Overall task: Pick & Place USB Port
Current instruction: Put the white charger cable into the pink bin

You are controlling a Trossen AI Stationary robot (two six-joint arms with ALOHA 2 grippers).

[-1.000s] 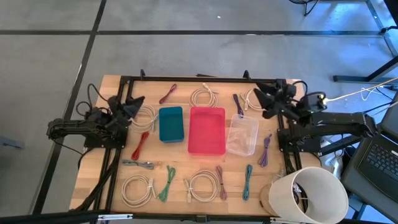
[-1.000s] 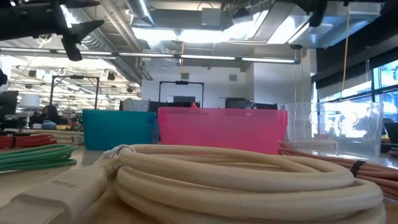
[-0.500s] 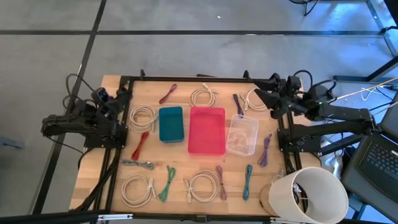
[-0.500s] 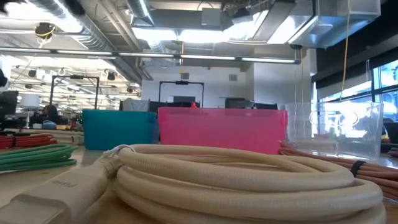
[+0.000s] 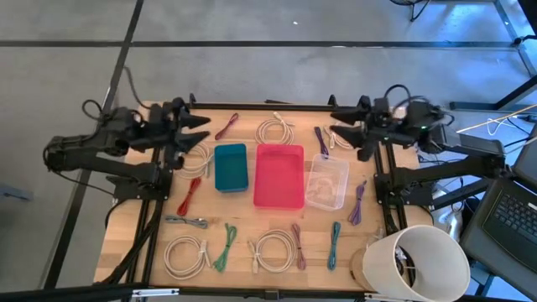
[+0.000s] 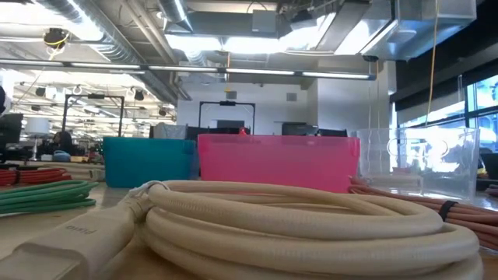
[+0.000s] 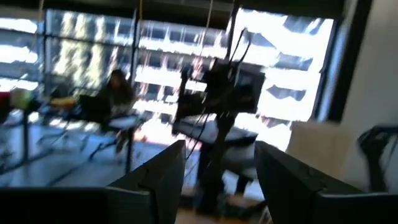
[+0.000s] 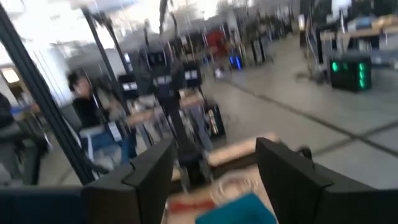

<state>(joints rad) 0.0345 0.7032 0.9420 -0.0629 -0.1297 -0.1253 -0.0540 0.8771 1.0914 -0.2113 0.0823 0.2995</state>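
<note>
Several coiled USB cables lie flat on the wooden table: white ones (image 5: 273,130) (image 5: 191,157) (image 5: 273,250), a red one (image 5: 190,195), a purple one (image 5: 321,140), a green one (image 5: 224,246). A white coil fills the low view (image 6: 296,222). In the middle stand a teal bin (image 5: 231,166), a pink bin (image 5: 278,174) and a clear bin (image 5: 327,180). My left gripper (image 5: 201,130) (image 7: 217,180) hangs open above the table's far left part, pointing right. My right gripper (image 5: 336,124) (image 8: 214,174) hangs open above the far right part, pointing left. Neither touches anything.
A dark metal frame (image 5: 252,106) runs round the table top. A white bucket (image 5: 415,264) stands at the near right corner and a laptop (image 5: 512,214) beside the right edge. More cables lie along the near edge (image 5: 186,254) (image 5: 334,245). People sit in the room beyond.
My left gripper has risen out of the low view, drawn back toward the left edge, then swung out toward the table's far middle. My right gripper has moved a little toward the table's left. No cable or bin has moved.
</note>
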